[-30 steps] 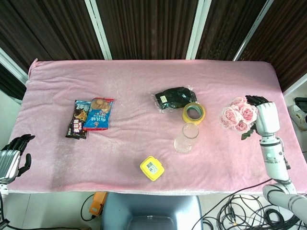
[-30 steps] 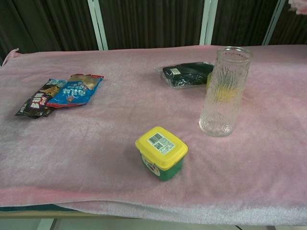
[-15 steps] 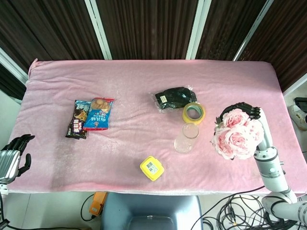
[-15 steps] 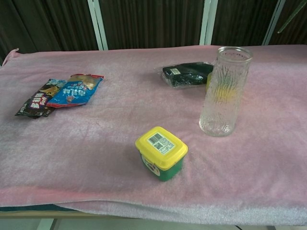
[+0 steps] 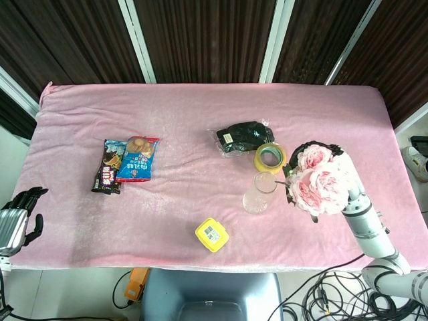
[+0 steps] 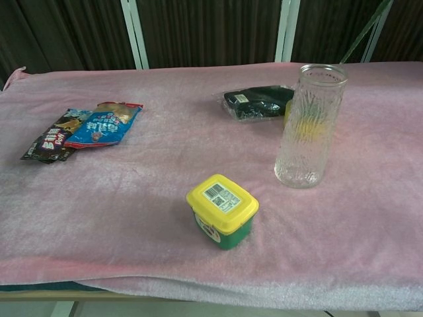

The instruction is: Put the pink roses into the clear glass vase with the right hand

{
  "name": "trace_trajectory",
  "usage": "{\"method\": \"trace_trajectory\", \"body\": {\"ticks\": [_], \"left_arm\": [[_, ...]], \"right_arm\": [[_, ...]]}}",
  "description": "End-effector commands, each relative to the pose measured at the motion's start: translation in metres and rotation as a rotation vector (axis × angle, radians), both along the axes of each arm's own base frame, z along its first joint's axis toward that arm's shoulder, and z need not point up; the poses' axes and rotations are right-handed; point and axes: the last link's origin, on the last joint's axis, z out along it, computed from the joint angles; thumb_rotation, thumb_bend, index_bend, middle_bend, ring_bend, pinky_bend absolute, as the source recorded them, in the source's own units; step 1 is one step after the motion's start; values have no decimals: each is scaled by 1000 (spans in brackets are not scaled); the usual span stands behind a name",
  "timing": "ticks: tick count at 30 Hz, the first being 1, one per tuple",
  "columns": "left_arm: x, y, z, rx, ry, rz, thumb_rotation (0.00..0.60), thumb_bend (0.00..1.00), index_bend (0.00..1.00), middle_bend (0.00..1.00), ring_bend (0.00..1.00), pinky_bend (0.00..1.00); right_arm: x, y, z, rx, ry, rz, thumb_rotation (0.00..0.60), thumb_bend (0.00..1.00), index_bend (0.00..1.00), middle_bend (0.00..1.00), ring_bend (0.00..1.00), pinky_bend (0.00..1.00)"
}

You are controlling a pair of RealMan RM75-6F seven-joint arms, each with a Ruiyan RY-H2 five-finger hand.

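- Since a second ago the pink roses (image 5: 314,180) have travelled left from the right end of the counter (image 5: 200,114) and now hang just right of the clear glass vase (image 5: 259,192); in the head view the blooms look bigger than before.
- Covered in pink cloth, the counter fills most of both views.
- Those roses are held above the counter, not yet in the vase; a thin dark stem reaches from the blooms across the vase's rim in the head view, and a green stem slants through the far right top of the chest view.
- At the right, the right robot hand (image 5: 334,152) holds the roses; only dark fingertips show behind the blooms, with the pale forearm running toward the near right corner.
- Off the near left corner of the counter, the left robot hand (image 5: 15,217) holds nothing, its dark fingers loosely curled and apart.
- Upright and open-topped, the vase (image 6: 310,125) stands right of centre.
- Far of the vase lies a black packet (image 5: 242,137) in clear wrap.
- Two snack packets (image 5: 125,162) lie side by side on the left.
- A roll of yellow tape (image 5: 270,157) lies between the black packet and the vase.
- A small yellow-lidded tub (image 6: 222,210) sits near the front edge, left of the vase.
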Motion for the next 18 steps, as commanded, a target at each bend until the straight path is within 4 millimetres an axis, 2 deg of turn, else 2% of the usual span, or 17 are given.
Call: {"method": "trace_trajectory", "body": {"ticks": [1, 18], "left_arm": [[0, 0, 0, 0, -1, 1, 600, 637, 187, 146, 161, 374], [-1, 0, 1, 2, -2, 1, 600, 636, 187, 146, 161, 374]], "right_arm": [[1, -10, -6, 24, 3, -13, 600, 264, 821, 634, 580, 651], [-20, -44, -41, 179, -5, -125, 600, 264, 821, 635, 580, 650]]}}
